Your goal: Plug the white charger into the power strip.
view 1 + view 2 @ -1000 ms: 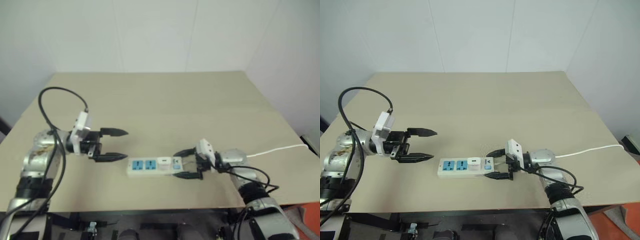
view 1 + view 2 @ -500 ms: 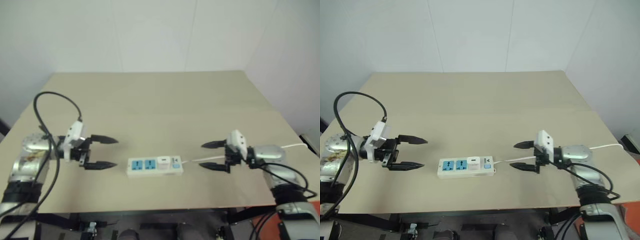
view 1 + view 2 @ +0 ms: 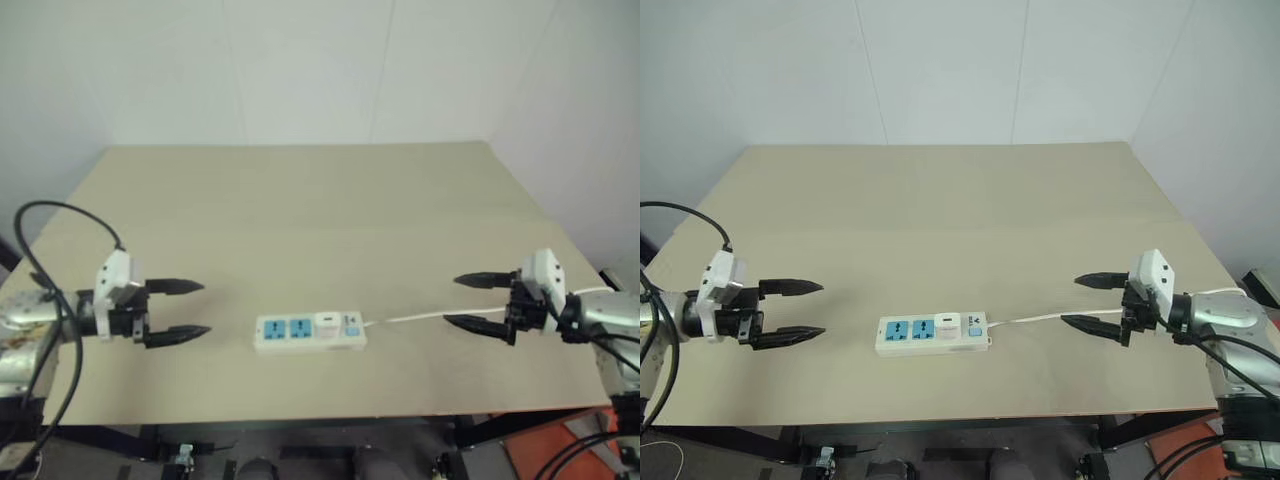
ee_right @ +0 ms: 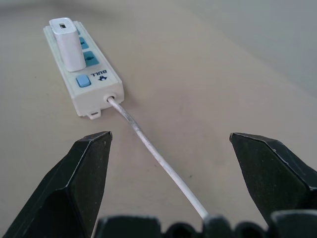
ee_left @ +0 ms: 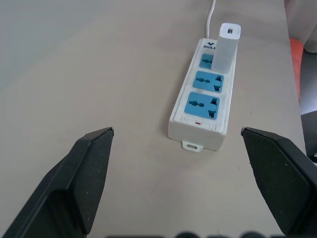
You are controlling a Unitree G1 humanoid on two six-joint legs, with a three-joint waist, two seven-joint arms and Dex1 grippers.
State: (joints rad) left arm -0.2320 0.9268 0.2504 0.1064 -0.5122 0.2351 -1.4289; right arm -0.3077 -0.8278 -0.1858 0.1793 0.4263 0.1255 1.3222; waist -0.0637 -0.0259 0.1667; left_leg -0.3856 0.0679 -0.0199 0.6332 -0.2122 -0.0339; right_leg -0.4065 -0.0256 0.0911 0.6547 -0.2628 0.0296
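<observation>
White charger (image 5: 225, 47) upright in the strip (image 5: 201, 94), seated in the socket nearest the switch end, mid-desk (image 3: 320, 210) toward the front edge. Left hand (image 3: 176, 309) and right hand (image 3: 478, 301) wide open, empty, well apart on either side. By the look of it, plugged in; nothing left but standing clear.

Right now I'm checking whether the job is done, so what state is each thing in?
Charger: upright, plugged into the strip's socket nearest the cable.
Strip: flat on the table, two blue sockets free.
Cable: attached to the strip, lying on the table.
Left gripper: open, empty, apart from the strip.
Right gripper: open, empty, apart from the strip.
</observation>
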